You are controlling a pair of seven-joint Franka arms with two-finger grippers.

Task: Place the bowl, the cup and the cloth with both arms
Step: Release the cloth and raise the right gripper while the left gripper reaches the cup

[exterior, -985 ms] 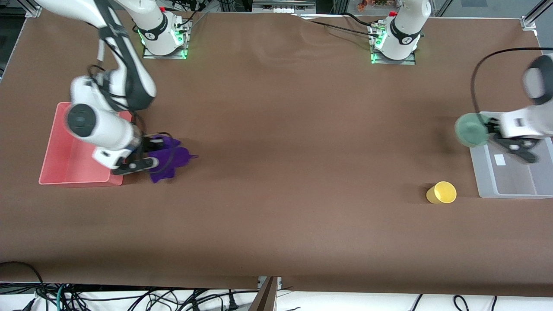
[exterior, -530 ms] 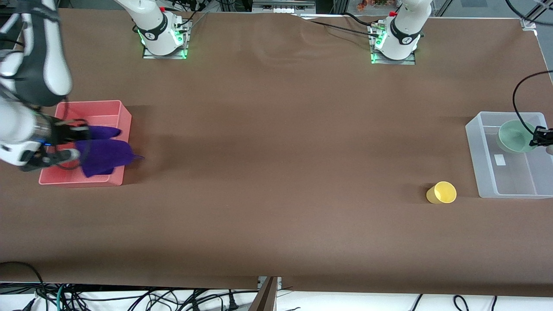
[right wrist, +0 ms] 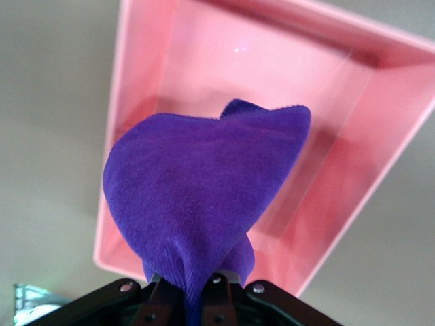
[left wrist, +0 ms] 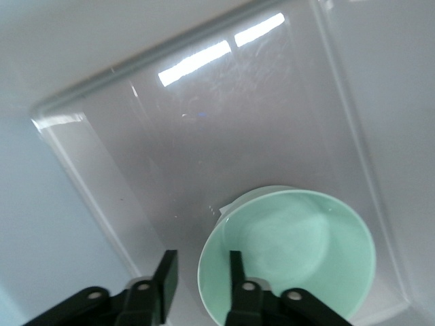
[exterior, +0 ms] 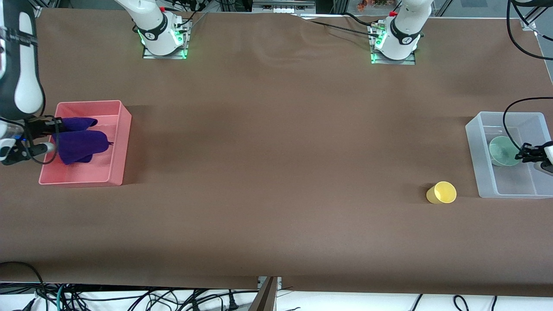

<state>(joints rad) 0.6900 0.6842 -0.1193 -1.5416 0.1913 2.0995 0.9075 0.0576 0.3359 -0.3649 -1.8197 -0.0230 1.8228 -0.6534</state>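
The pale green bowl sits inside the clear bin at the left arm's end of the table. My left gripper is open, with one finger inside the bowl and the other outside its rim, neither pressing it; it also shows in the left wrist view. My right gripper is shut on the purple cloth, which hangs over the pink bin. In the right wrist view the cloth bunches out from between the jaws of my right gripper. The yellow cup rests on the table beside the clear bin.
The table is covered in brown cloth. The pink bin stands at the right arm's end, the clear bin at the left arm's end. Both arm bases stand along the table edge farthest from the front camera.
My right gripper carried the cloth from beside the pink bin to over it. My left gripper brought the bowl over the clear bin and down into it.
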